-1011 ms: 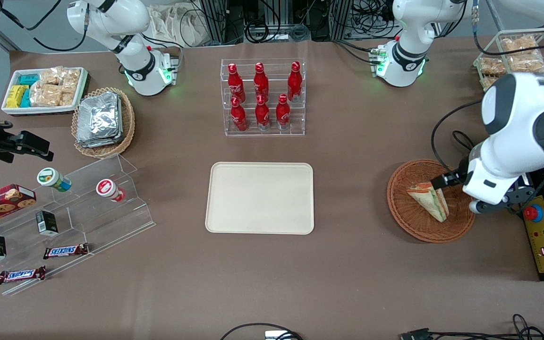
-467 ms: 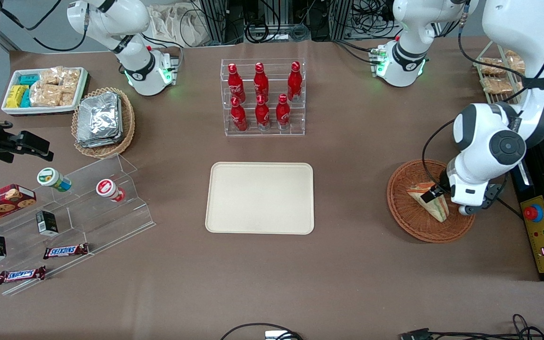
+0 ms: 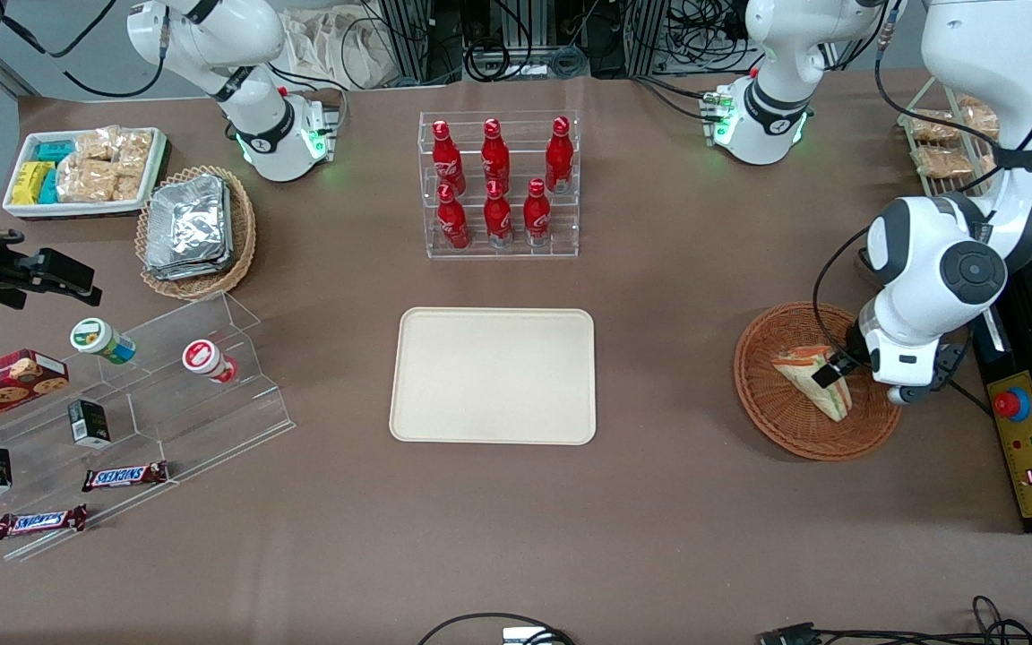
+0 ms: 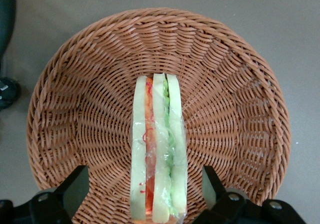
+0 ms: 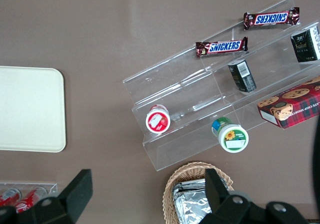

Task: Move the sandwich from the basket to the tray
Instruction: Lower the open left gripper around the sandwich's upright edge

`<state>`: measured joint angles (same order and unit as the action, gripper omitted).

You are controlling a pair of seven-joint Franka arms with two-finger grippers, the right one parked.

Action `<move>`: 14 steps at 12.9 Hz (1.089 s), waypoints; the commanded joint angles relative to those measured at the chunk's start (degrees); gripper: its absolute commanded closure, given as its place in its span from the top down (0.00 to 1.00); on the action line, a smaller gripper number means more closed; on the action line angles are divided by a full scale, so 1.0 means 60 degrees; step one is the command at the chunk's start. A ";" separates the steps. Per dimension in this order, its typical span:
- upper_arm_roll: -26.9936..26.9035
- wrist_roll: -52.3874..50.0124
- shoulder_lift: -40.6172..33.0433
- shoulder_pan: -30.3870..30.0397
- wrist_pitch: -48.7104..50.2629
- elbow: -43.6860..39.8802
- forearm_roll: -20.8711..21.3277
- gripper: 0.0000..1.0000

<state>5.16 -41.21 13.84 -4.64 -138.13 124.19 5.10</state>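
The sandwich (image 3: 804, 374), a clear-wrapped wedge of pale bread with orange and green filling, lies in the reddish-brown wicker basket (image 3: 776, 421) toward the working arm's end of the table. My left gripper (image 3: 829, 374) hangs low over it, open. In the left wrist view the sandwich (image 4: 157, 144) stands on edge in the basket (image 4: 90, 84), and the gripper (image 4: 144, 178) straddles it, with a gap between each dark finger (image 4: 76, 185) and the bread. The cream tray (image 3: 494, 376) sits empty at mid-table.
A clear rack of red bottles (image 3: 498, 184) stands farther from the camera than the tray. A tan basket of foil packets (image 3: 198, 228), a white snack tray (image 3: 86, 170) and an acrylic shelf (image 3: 167, 394) lie toward the parked arm's end. A yellow control box (image 3: 1031, 448) sits beside the basket.
The left arm's elbow has swung up and away from the camera. The gripper has settled down over the sandwich and shifted slightly along it. The sandwich has not moved.
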 commanded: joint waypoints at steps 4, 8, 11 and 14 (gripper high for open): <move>0.0019 -0.0324 0.0359 -0.0003 -0.0460 0.0131 -0.0030 1.00; 0.0033 -0.0646 0.0725 0.0041 -0.0547 0.0073 -0.0060 1.00; 0.0033 -0.0778 0.0800 0.0055 -0.0651 -0.0044 -0.0060 0.05; 0.0048 -0.1043 0.0625 0.0056 -0.0258 -0.0658 0.0027 0.00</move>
<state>5.40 -46.29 18.60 -4.52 -141.72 122.54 4.87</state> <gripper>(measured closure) 0.410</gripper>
